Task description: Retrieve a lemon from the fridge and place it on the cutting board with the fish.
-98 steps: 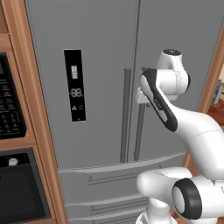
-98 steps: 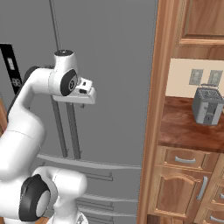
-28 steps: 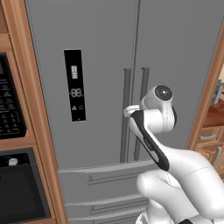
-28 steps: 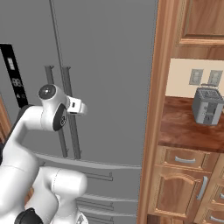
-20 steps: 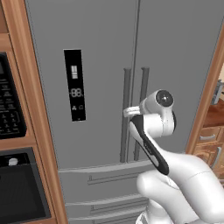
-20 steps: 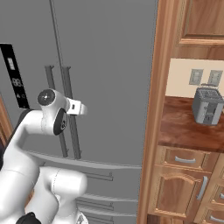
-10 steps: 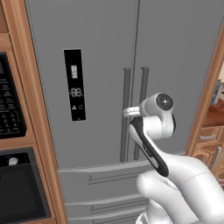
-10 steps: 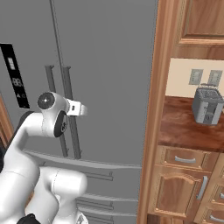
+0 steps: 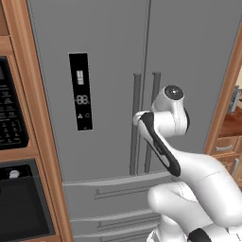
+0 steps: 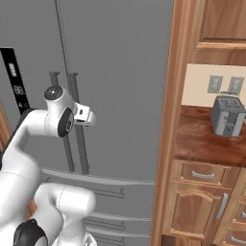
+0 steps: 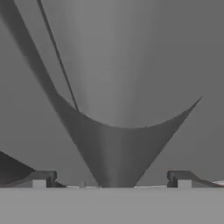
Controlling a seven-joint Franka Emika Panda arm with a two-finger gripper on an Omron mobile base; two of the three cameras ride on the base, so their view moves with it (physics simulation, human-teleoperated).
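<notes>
Tool (image 11: pixel 111 179) wide, astride fridge (image 9: pixel 108 71) handle (image 11: pixel 109 153)

A grey metal toaster (image 10: pixel 229 116) stands on the reddish-brown counter (image 10: pixel 202 141) beneath two wall outlets (image 10: pixel 225 84), above wooden drawers (image 10: pixel 204 175), while a black oven (image 9: pixel 16 203) sits in wooden cabinetry at far left.

Landmark = toaster (image 10: pixel 229 115): grey metal, on the reddish-brown tabletop (image 10: pixel 202 139). Two wall outlets (image 10: pixel 223 84) just above it on a cream wall. Wood cabinets (image 10: pixel 202 202) below it, wood upright (image 10: pixel 170 120) to its left. Black oven (image 9: pixel 12 142) far left.
</notes>
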